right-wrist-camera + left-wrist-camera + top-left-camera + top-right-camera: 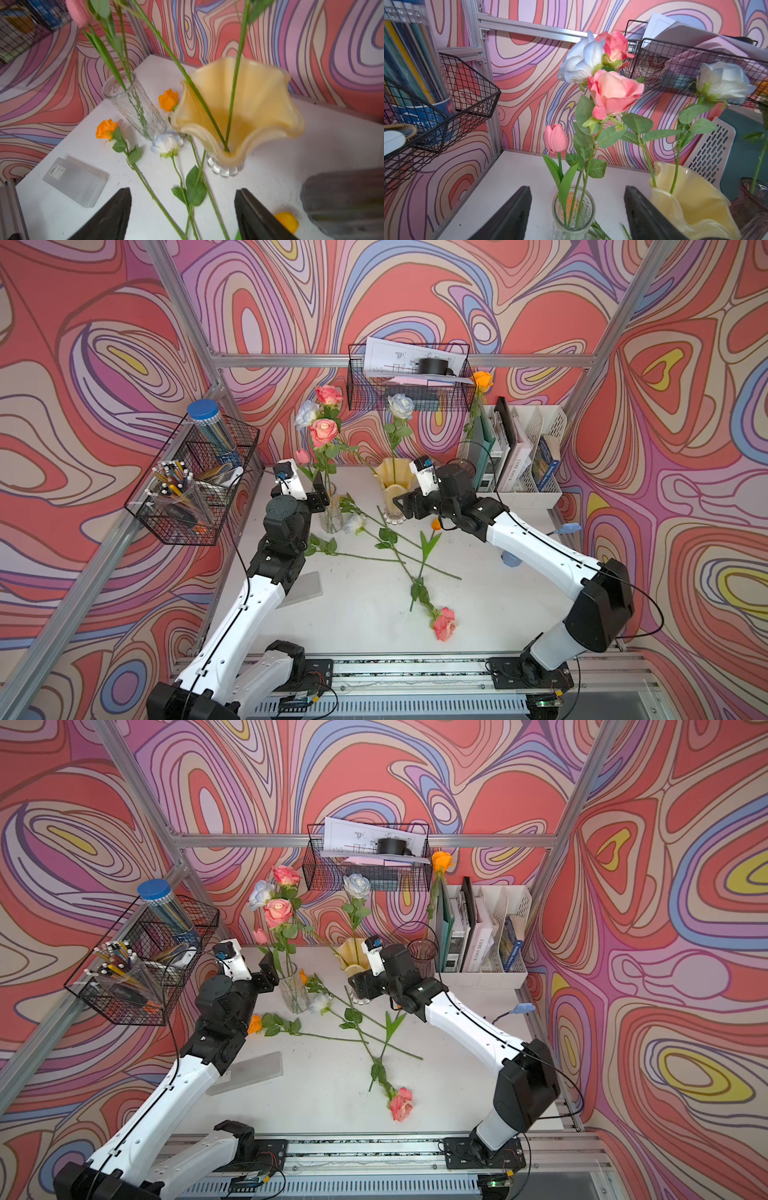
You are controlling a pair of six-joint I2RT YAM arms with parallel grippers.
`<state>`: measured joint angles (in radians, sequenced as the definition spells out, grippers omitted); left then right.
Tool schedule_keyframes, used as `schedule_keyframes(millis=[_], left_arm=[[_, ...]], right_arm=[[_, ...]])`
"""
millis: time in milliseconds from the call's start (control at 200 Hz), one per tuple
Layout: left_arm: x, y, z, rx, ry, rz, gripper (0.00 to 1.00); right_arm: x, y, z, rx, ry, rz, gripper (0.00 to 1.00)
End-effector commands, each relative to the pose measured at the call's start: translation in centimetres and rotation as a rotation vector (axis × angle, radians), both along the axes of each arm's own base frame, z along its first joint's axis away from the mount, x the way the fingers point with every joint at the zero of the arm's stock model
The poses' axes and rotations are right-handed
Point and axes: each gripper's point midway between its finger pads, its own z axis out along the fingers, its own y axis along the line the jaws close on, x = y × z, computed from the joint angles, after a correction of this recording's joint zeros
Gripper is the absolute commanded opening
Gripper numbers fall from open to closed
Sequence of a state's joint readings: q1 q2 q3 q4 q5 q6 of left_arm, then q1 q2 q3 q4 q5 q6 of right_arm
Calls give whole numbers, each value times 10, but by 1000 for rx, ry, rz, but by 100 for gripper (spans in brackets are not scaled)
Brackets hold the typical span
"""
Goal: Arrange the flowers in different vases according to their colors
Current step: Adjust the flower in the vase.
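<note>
Seen from above, the clear glass vase stands at about 11 o'clock on the white surface and holds two pink roses and a pink tulip bud. The left tool sits just in front of it, jaws apart, both short of the vase and higher than its rim, with nothing clamped. At 12 o'clock the creamy-yellow vase holds two white-blue roses. The right tool hangs high in front of it, jaws also spread and empty, above loose stems. The smoky-purple vase at 1 o'clock carries one orange rose. Lying on the surface are a white rose beside the clear vase, two orange roses, an orange tulip bud under the right arm, and a fallen pink rose at 5 o'clock.
</note>
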<state>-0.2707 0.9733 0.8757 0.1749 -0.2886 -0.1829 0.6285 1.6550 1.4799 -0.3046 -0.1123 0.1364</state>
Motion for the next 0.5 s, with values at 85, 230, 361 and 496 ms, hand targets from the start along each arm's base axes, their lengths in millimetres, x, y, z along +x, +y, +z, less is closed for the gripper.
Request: schedule_keyframes(millis=[85,230,361,496], left_arm=[[-24,-19,0,73,84,12,76],[-44,-21,2,34,110,-12,76],[-62,-11,6,11,104,-2,76],[-72,-15,6,1,131,-51,76]], right_arm=[[34,45,-10,-81,-18,42,78],[57,62,-13,-98,-21,39,78],[66,75,-9,-85,-31,57,78],[78,81,-14,-96,-32,43,78]])
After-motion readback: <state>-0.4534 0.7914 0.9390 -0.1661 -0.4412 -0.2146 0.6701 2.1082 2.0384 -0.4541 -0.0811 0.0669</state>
